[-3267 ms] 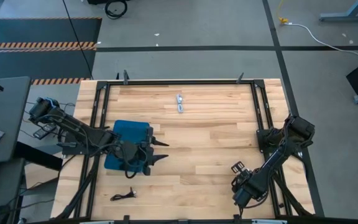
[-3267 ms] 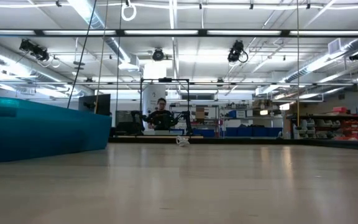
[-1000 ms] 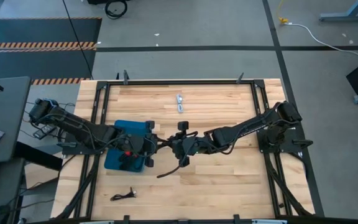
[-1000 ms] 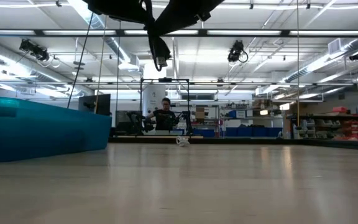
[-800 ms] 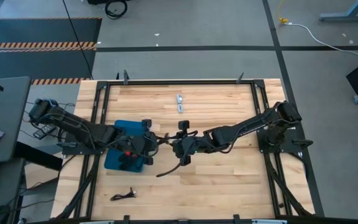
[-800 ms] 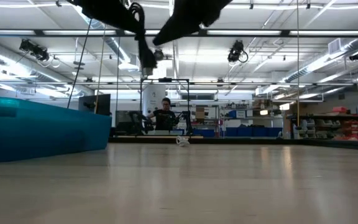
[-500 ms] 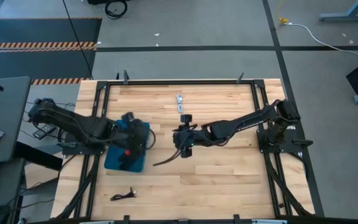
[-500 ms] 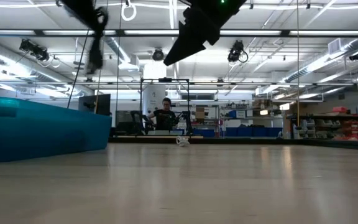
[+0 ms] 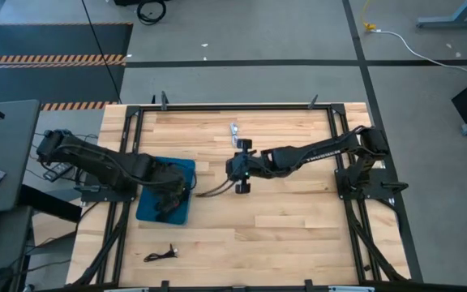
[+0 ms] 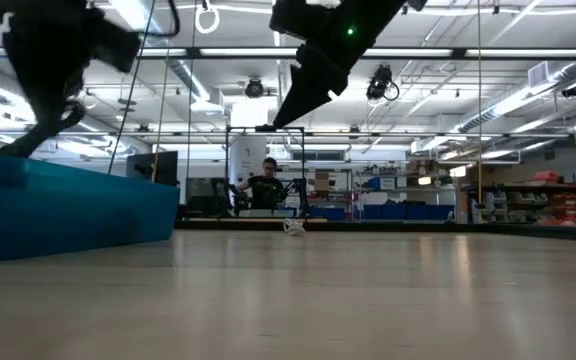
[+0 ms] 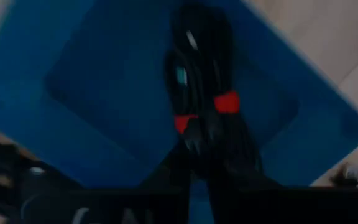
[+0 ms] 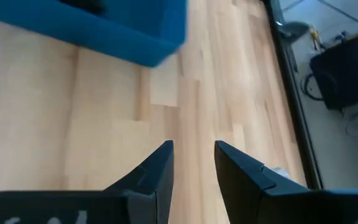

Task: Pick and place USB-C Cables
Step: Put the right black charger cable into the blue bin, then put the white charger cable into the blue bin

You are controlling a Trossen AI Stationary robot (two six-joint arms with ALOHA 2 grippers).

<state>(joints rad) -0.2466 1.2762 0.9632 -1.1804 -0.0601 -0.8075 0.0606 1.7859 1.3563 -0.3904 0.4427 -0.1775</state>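
A blue bin (image 9: 154,188) stands left of the table's middle. My left gripper (image 11: 207,155) is over it, shut on a black cable bundle with red bands (image 11: 204,81). In the low view that arm (image 10: 53,45) hangs above the bin's rim (image 10: 68,175). My right gripper (image 12: 192,149) is open, with nothing between its fingers. It hangs over the table's middle (image 9: 227,175), pointing toward the bin. A white/silver cable (image 9: 234,130) lies on the far part of the table. A thin black cable (image 9: 162,255) lies near the front left. My left gripper pinches the black bundle between its two fingers at the end nearest the wrist (image 11: 213,140), just past the red bands. The bundle reaches away from the fingers over the bin's floor. Whether its far end (image 11: 194,28) touches the floor cannot be told.
A black frame (image 9: 233,106) runs around the wooden table top. Bare wood lies between the bin and the right arm's base (image 9: 363,174). Beyond the table, a person (image 10: 260,185) sits far back in the room.
My left gripper has carried the black bundle a short way to the left and now holds it over the blue bin. My right gripper, open throughout, has moved from the table's front right to its middle.
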